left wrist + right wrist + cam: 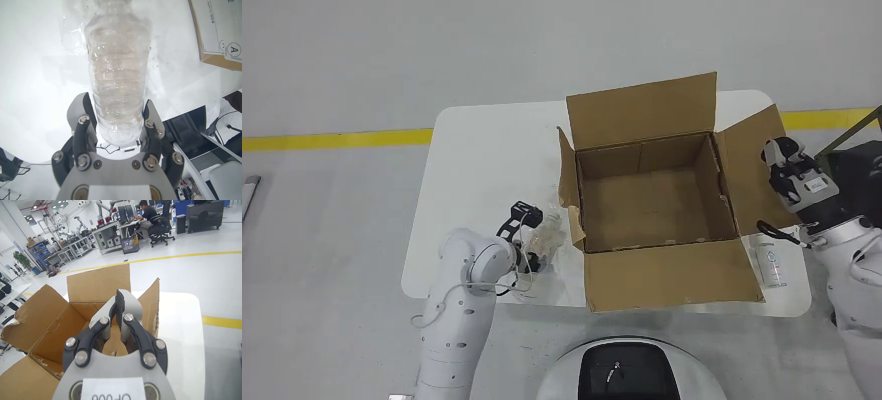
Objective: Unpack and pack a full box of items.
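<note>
The open cardboard box [657, 205] stands mid-table with all flaps out and its inside bare; the right wrist view looks into the box [51, 323]. To its left lies a clear plastic bottle [548, 240]. My left gripper [530, 238] is there, and in the left wrist view this gripper [117, 100] is closing on the base end of the bottle [117, 56], one finger on each side. My right gripper [783, 156] hovers over the box's right flap; its pads [118, 306] are pressed together on nothing.
A white cylindrical container [769, 262] lies on the table just right of the box's front flap. Crumpled clear plastic [73, 43] lies beside the bottle. A box flap corner [217, 34] is close to the bottle. The table's front edge is near my left arm.
</note>
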